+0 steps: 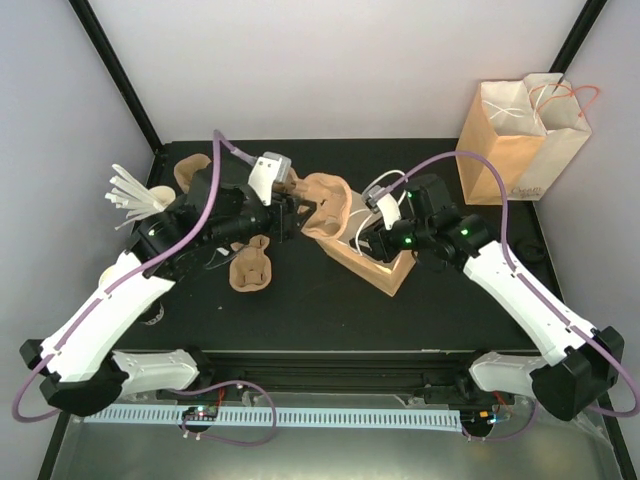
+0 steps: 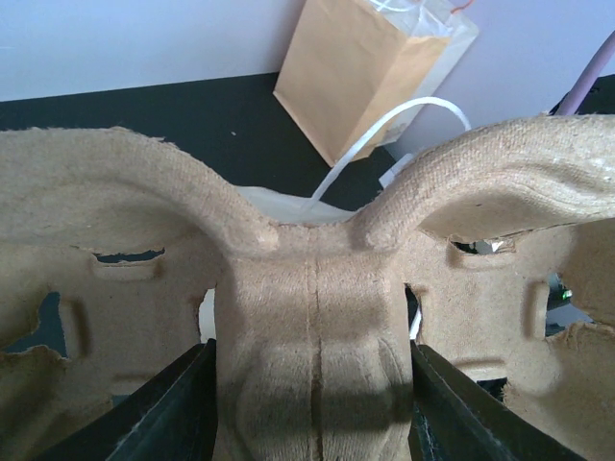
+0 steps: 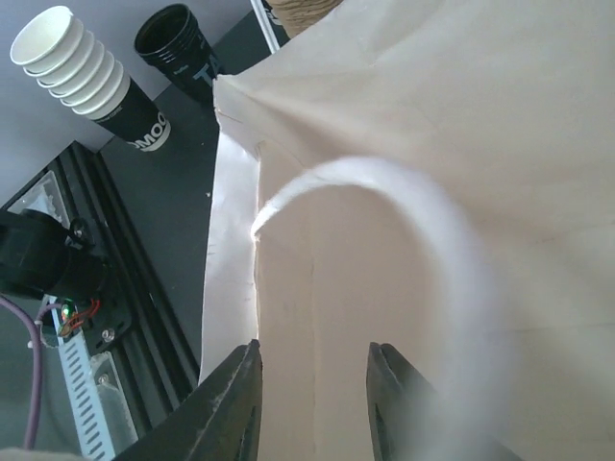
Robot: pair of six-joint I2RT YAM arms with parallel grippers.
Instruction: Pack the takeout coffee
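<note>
Hazards at the bag mouth. Left hand is clamped on the central ridge of the pulp cup carrier, held raised just beside the open paper bag, which leans on the surface at centre. Right hand sits at the bag's wall with its fingers partly apart; nothing is seen pinched between them, so the bag is probably unsupported.

Takeout coffee, taken to be the black-topped cup in the right wrist view, stands near the front rail, well apart from the bag. Whether a lid is on it cannot be told. From above it is hidden under the left arm.

Likely failures:
- the carrier's wide wings catch on the bag rim or on the white handle loop that arches across the opening;
- the soft pulp ridge buckles or slips in the narrow grip;
- the unheld bag tips or slides when pushed;
- the two hands, close together at centre, strike each other.

Surroundings: stack of cream cups just beside the coffee, easily knocked in any reach for it; two spare carriers on the surface near the left arm; standing paper bag at the far right, clear of the work.
</note>
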